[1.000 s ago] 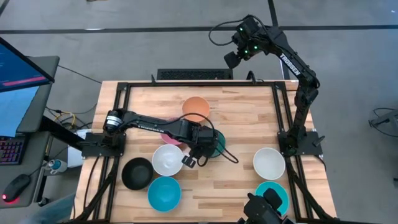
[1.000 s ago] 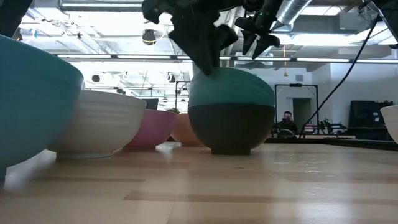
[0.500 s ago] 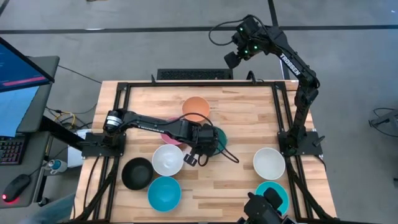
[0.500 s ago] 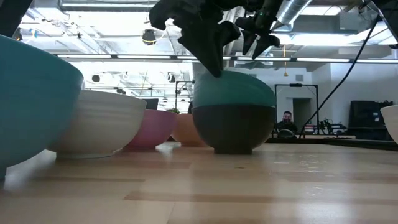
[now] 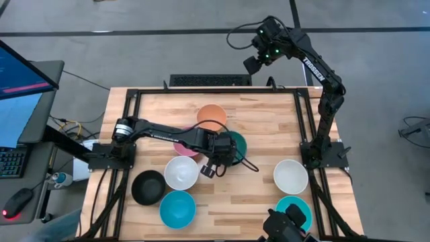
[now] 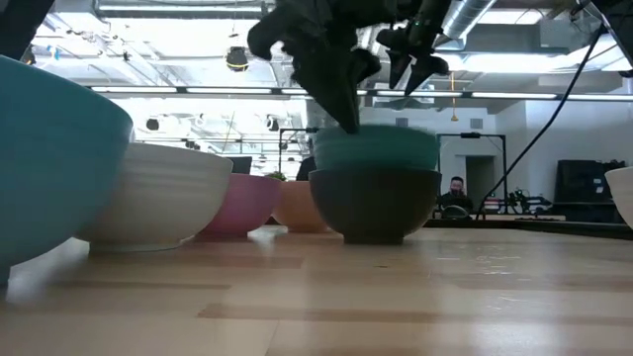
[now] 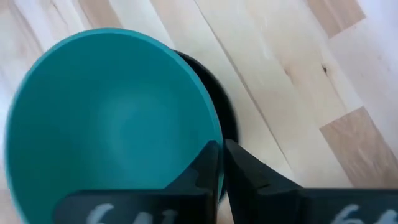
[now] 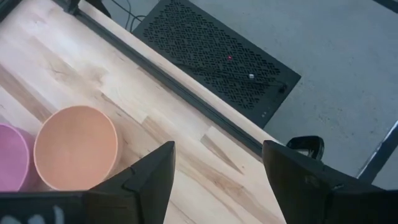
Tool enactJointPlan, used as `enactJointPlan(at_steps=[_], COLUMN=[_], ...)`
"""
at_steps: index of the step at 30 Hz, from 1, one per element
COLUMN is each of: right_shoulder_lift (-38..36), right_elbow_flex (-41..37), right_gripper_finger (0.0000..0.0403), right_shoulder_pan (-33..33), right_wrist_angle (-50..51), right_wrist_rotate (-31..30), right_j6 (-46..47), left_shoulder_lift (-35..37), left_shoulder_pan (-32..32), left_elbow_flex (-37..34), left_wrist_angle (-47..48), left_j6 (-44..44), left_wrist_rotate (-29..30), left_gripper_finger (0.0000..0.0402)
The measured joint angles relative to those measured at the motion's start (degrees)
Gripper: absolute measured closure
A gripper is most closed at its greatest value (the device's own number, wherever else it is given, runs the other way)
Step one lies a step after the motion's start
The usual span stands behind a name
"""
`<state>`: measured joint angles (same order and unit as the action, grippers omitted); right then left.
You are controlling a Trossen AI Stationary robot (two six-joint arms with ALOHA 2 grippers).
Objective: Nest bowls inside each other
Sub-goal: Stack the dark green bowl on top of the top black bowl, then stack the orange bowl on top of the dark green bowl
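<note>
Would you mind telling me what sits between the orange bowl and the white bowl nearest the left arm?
In the high view, the pink bowl lies between the orange bowl and that white bowl, partly hidden under the left arm.

This is a robotics lab or workshop. A wooden table (image 5: 269, 124) framed in black rails (image 5: 201, 91) stands on grey concrete, with a monitor (image 5: 20, 74), keyboard (image 5: 10, 163) and mouse (image 5: 17, 200) beside it. Beyond the table, bare ceiling ducts (image 6: 475, 15), strip lights and a seated person (image 6: 456, 195) show.
</note>
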<state>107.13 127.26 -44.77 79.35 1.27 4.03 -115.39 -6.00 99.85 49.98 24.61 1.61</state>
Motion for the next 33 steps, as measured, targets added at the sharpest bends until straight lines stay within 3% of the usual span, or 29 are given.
enactJointPlan(at_steps=[8, 19, 25, 31, 33], right_shoulder_lift=[0.0, 0.0, 0.0, 0.0, 0.0], right_elbow_flex=[0.0, 0.0, 0.0, 0.0, 0.0], right_gripper_finger=[0.0138, 0.0138, 0.0138, 0.0138, 0.0138], right_shoulder_pan=[0.0, 0.2, 0.2, 0.3, 0.9], right_wrist_angle=[0.4, 0.4, 0.5, 1.7, 2.5], right_wrist_rotate=[-1.5, -1.5, -1.5, -1.5, -1.6], right_j6=[0.0, 0.0, 0.0, 0.0, -0.4], left_shoulder_lift=[-0.1, 0.3, -0.2, 2.4, 4.1], left_shoulder_pan=[-0.2, -0.3, -0.3, 0.4, 2.5], left_elbow_flex=[-1.3, -0.9, -0.9, -0.4, -0.3], left_wrist_angle=[-1.8, -3.4, -3.6, -2.3, -1.7], left_j6=[-2.0, -4.4, -4.4, -6.0, -6.9], left_wrist_rotate=[2.8, 2.7, 2.9, 11.1, 9.5], left_gripper_finger=[0.0390, 0.0321, 0.0335, 0.0331, 0.0324])
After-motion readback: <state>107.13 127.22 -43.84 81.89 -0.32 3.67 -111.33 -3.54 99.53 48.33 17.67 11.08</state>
